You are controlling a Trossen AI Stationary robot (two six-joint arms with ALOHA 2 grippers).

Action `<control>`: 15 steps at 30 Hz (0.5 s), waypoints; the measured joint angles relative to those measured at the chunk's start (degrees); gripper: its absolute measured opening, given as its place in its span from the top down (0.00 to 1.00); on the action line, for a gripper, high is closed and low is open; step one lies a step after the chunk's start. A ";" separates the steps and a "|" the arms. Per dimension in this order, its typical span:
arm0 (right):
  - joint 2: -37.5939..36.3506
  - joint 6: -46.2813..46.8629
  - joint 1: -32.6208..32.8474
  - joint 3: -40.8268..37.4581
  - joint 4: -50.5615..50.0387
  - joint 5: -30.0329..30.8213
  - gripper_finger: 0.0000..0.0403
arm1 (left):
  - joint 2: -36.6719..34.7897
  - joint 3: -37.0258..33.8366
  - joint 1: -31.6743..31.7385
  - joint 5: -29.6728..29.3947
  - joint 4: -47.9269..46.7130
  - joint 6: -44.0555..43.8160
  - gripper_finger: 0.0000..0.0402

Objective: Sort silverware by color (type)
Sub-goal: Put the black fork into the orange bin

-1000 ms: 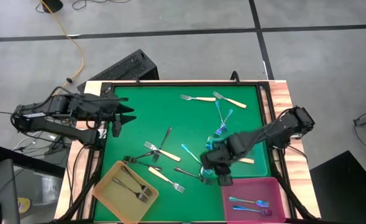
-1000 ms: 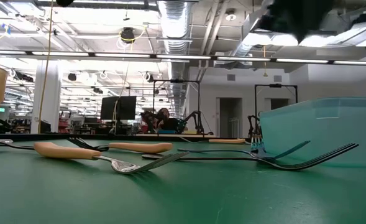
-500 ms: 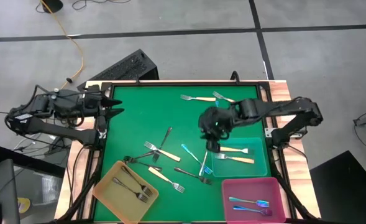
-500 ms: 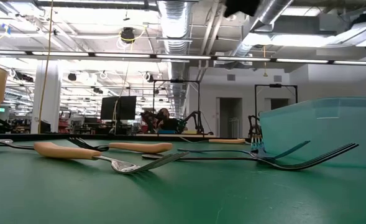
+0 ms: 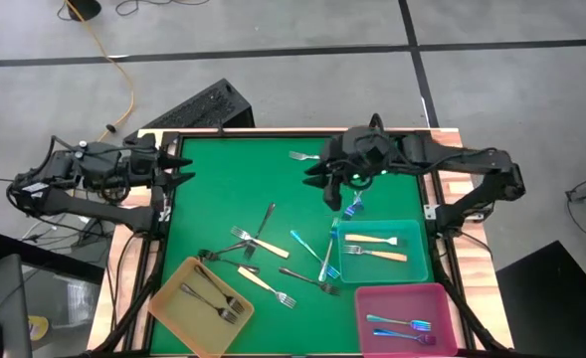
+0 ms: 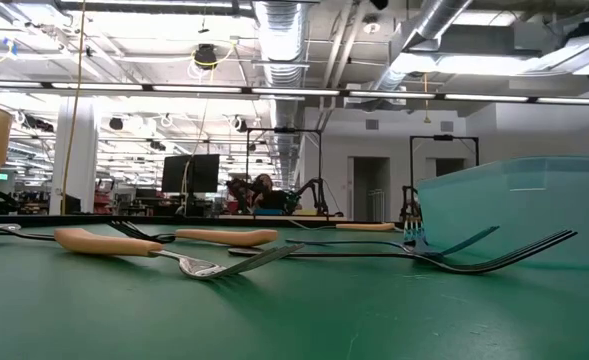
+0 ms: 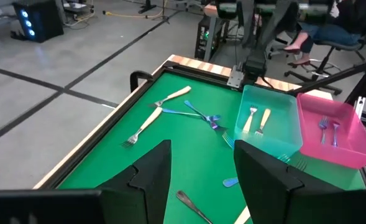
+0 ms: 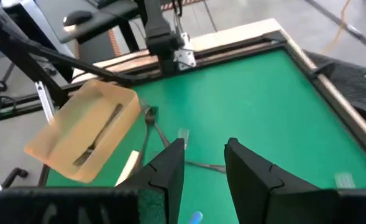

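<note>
Small forks lie scattered on the green mat [image 5: 223, 179]. A cream-handled fork [image 5: 310, 157] is at the far side, and another cream-handled fork [image 5: 255, 240] lies mid-table. Blue forks [image 5: 352, 205] lie beside the teal tray, and grey forks [image 5: 307, 278] lie nearer the front. The teal tray [image 5: 420, 261] holds two cream-handled forks. The pink tray [image 5: 372, 298] holds blue ones, and the yellow tray [image 5: 173, 293] holds two grey ones. My right gripper [image 5: 317, 179] [image 8: 204, 168] hangs open and empty above the far middle. My left gripper [image 5: 181, 171] [image 7: 201, 174] is open and empty at the far left edge.
A raised black and wooden rim [image 5: 273, 132] frames the mat. Two trays stand along the near edge, yellow at the left [image 8: 83, 130] and pink at the right [image 7: 332, 124], with the teal tray behind the pink one. The far left part of the mat has no forks on it.
My right gripper has swung from the pink tray's far edge toward the table's far edge and a little left, uncovering the teal tray with its two cream-handled forks. My left gripper has drawn back a little toward the left edge. No fork on the mat has visibly moved.
</note>
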 joint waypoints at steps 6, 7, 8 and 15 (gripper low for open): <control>-5.11 -3.63 -0.11 0.02 -8.80 0.11 0.66 | 0.15 0.00 0.00 -0.18 0.25 -2.72 0.61; -5.75 -3.63 -0.13 0.02 -11.04 0.07 0.66 | 0.17 0.00 0.00 -0.62 0.26 -3.82 0.61; -6.30 -3.63 -0.13 0.02 -12.86 0.07 0.66 | 0.17 0.00 0.00 -0.84 0.25 -4.91 0.61; -9.57 -5.24 -0.22 -1.10 -19.16 0.05 0.66 | 0.17 0.00 0.00 -3.95 0.26 -8.00 0.61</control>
